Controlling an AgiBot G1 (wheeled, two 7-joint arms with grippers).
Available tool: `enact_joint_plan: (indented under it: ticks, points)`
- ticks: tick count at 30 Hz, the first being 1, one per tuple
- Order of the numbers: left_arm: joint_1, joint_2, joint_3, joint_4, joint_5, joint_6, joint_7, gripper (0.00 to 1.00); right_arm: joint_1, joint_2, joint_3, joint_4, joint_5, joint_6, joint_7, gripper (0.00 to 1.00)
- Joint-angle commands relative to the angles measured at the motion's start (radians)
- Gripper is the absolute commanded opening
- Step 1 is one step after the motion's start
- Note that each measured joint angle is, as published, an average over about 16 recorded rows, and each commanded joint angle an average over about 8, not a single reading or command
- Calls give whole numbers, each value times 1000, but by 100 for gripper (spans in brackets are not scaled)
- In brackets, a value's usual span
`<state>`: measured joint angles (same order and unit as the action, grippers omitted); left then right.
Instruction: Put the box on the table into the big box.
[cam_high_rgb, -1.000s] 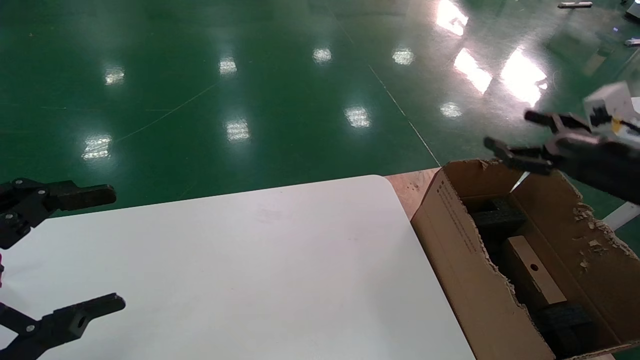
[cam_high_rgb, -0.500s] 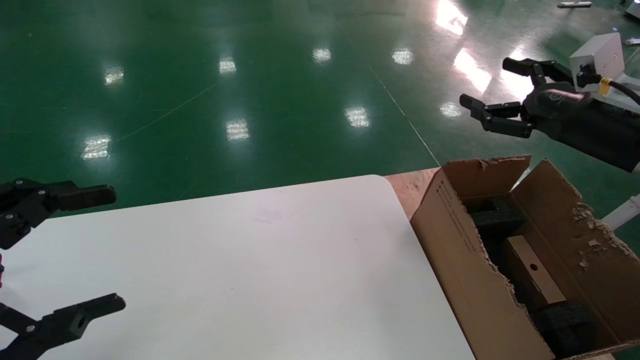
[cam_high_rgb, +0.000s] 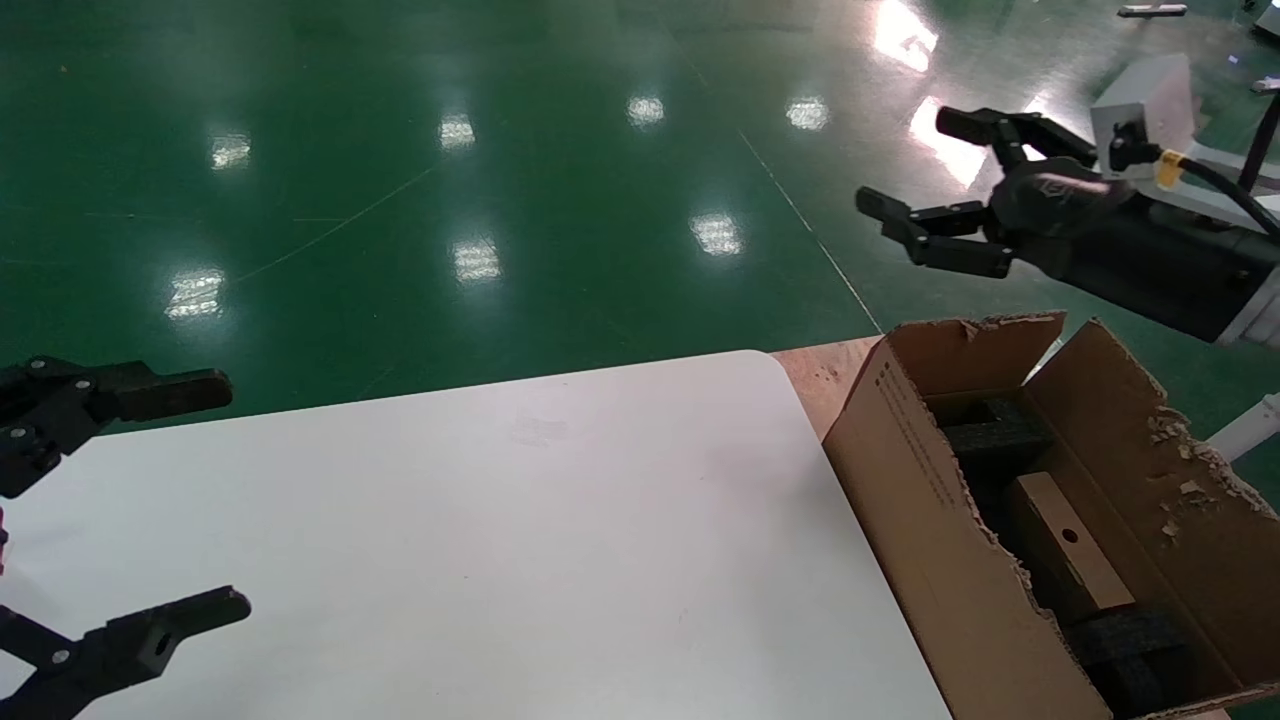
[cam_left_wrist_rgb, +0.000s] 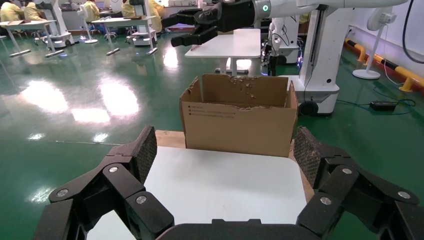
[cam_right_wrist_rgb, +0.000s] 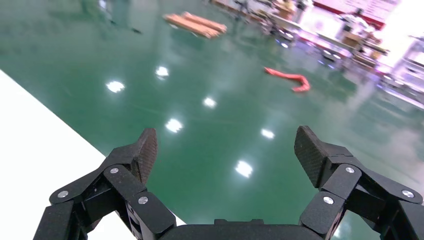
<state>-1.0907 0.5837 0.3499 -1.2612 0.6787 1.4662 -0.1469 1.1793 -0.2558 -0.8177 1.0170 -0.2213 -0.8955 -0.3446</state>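
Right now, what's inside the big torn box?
Inside the big box lies the small brown box with a round hole, between two black foam blocks. The carton's near wall hides whatever sits underneath them.

Lighting bright, from overhead; pictures mostly sharp.
Ceiling lamps throw white glare patches across the glossy green floor (cam_high_rgb: 560, 200); the table (cam_high_rgb: 500, 540) shows soft, faint shadows.

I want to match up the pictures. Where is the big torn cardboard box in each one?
Head view: the big box sits at the lower right, beside the table, the small box inside it.
Left wrist view: it stands in the middle, past the table's far edge.
Right wrist view: not in it.
Shared landmark: the open right gripper hangs above the carton.
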Motion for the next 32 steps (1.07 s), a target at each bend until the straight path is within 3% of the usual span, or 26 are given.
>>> enact_joint_plan:
  ticks: [1, 32]
  points:
    - [0, 0, 0, 0, 0, 0, 0, 100, -4, -14, 21, 10, -20, -24, 21, 100]
    - [0, 0, 0, 0, 0, 0, 0, 100, -64, -219, 331, 164, -313, -369, 327, 100]
